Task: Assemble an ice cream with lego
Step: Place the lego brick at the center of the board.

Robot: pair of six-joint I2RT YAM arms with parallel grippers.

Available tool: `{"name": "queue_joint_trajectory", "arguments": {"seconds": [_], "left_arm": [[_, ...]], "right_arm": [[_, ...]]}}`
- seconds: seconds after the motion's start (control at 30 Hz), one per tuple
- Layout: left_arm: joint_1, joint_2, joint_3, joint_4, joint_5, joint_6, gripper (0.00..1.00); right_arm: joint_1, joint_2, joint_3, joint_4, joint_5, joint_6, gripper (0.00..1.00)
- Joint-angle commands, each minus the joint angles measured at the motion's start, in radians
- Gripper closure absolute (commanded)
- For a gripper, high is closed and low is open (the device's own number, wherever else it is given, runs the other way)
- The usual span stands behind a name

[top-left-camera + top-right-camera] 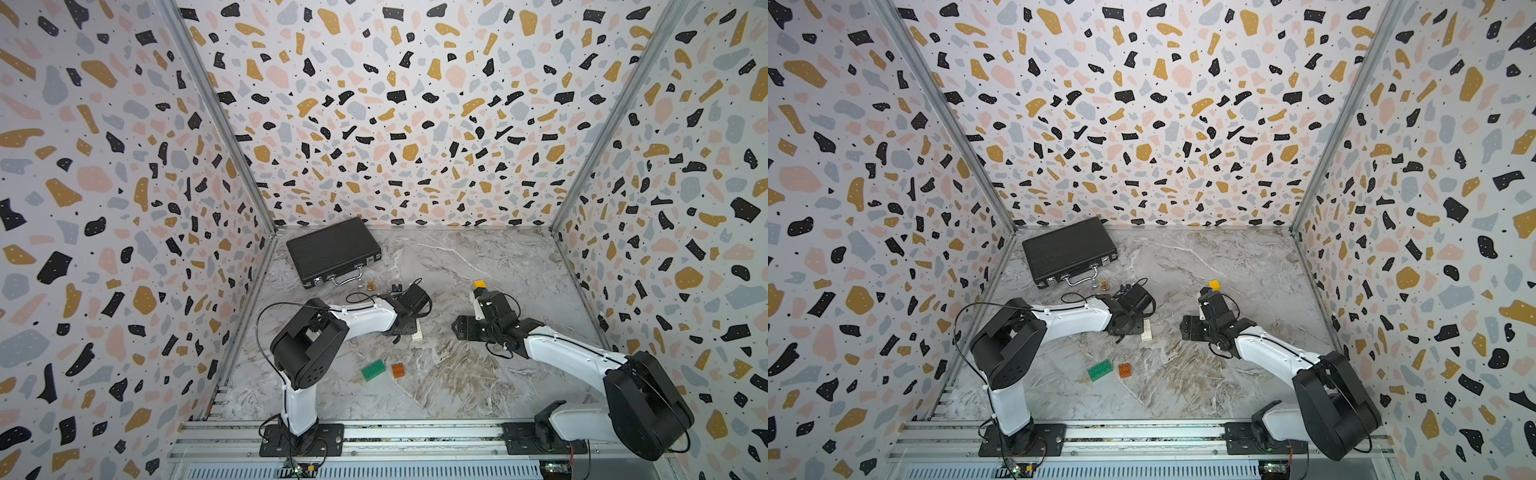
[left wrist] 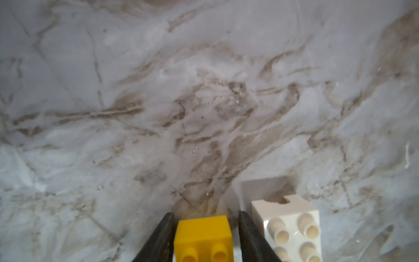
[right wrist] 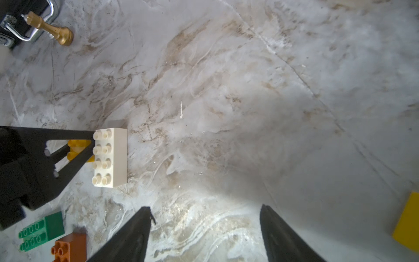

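The lego lies as separate bricks and no ice cream stack is in view. My left gripper (image 2: 205, 213) (image 1: 405, 328) straddles a small yellow brick (image 2: 203, 231) on the table, with a thin gap at one finger. A white oblong brick (image 2: 292, 222) (image 1: 417, 334) (image 3: 111, 157) lies right beside it. The green brick (image 1: 373, 369) (image 3: 43, 230) and the orange-brown brick (image 1: 398, 369) (image 3: 70, 248) rest nearer the front. Another yellow brick (image 1: 481, 284) (image 3: 407, 224) sits beyond my right wrist. My right gripper (image 3: 205, 211) (image 1: 459, 328) is open and holds nothing, pointing toward the white brick.
A black briefcase (image 1: 332, 249) lies at the back left. A brass chess piece (image 1: 369, 285) (image 3: 56, 31) stands by its handle. Patterned walls enclose the marble table (image 1: 457, 386) on three sides, and a rail (image 1: 415, 432) runs along the front.
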State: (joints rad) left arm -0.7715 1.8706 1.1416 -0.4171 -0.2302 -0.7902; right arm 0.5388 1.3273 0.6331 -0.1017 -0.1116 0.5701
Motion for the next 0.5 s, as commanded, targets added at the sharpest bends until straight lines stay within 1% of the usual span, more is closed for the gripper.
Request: {"name": "queue_joint_trajectory", "arguments": {"seconds": [0.0,0.07,0.1,0.2,0.3,0.4,0.47], "left_arm": [[0.011,-0.01,-0.008,-0.006,0.013,0.047,0.33],[0.011,-0.04,-0.008,-0.03,0.004,0.062,0.21],[0.011,-0.056,-0.006,-0.05,0.003,0.066,0.19],[0.01,-0.128,-0.009,-0.12,0.026,0.054,0.23],[-0.009,-0.224,-0.034,-0.185,0.056,0.004,0.27],[-0.054,-0.3,-0.067,-0.234,0.071,-0.074,0.32],[-0.08,-0.333,-0.11,-0.233,0.11,-0.164,0.33]], "right_arm": [[0.005,0.002,0.04,-0.011,0.009,-0.01,0.21],[0.005,0.0,0.04,-0.013,0.011,-0.01,0.2],[0.005,-0.001,0.04,-0.012,0.01,-0.01,0.2],[0.004,-0.002,0.039,-0.01,0.009,-0.01,0.19],[0.004,-0.003,0.039,-0.01,0.009,-0.012,0.2],[0.004,-0.003,0.04,-0.009,0.006,-0.012,0.2],[0.004,-0.002,0.04,-0.009,0.004,-0.011,0.2]]}}
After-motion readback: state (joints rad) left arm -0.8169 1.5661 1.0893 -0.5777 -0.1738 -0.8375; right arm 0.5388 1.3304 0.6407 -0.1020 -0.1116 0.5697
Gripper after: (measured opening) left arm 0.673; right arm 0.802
